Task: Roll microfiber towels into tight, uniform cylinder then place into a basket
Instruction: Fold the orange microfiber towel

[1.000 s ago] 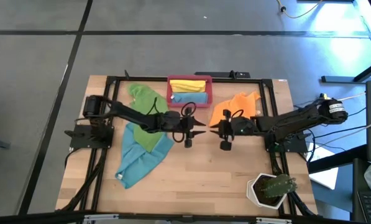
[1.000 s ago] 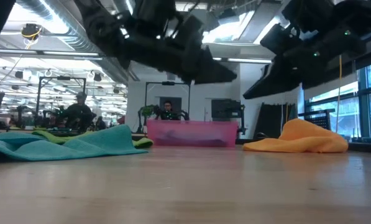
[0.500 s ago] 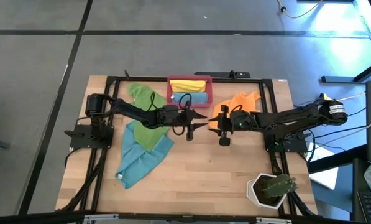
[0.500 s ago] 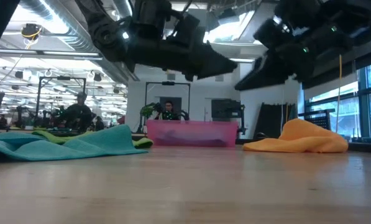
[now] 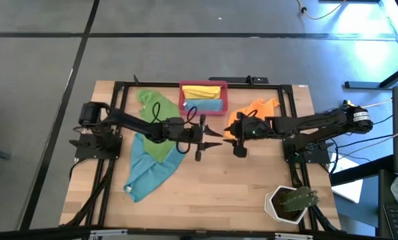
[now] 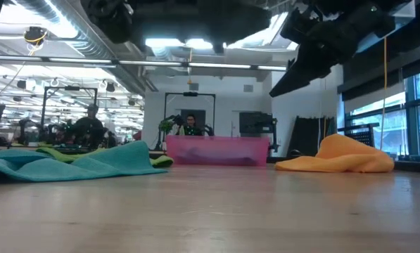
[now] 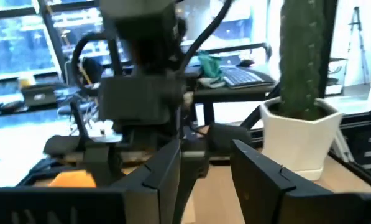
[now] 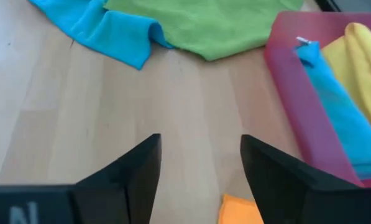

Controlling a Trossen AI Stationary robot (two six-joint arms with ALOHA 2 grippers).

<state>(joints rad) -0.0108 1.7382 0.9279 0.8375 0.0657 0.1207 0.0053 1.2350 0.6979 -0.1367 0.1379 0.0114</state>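
The orange towel (image 5: pixel 252 109) lies crumpled near the tabletop's far edge, just beside the open, empty right hand (image 5: pixel 233 137), which is judged nearer. The left hand (image 5: pixel 209 134), part-open and empty, is held over mid-tabletop beside the green towel (image 5: pixel 159 123).

The whole table (image 5: pixel 205 193) is seen straight down from overhead. A table-height view is aimed level across at the basket (image 6: pixel 217 150), which is also caught close up by the right wrist; the left wrist is pointed at the plant pot (image 7: pixel 300 134).

five towels: two blue (image 5: pixel 145 170) (image 5: pixel 205 105), one green (image 5: pixel 157 123), one yellow (image 5: pixel 202 91), one orange (image 5: pixel 255 110); one basket (image 5: pixel 183 100); one plant pot (image 5: pixel 279 207).
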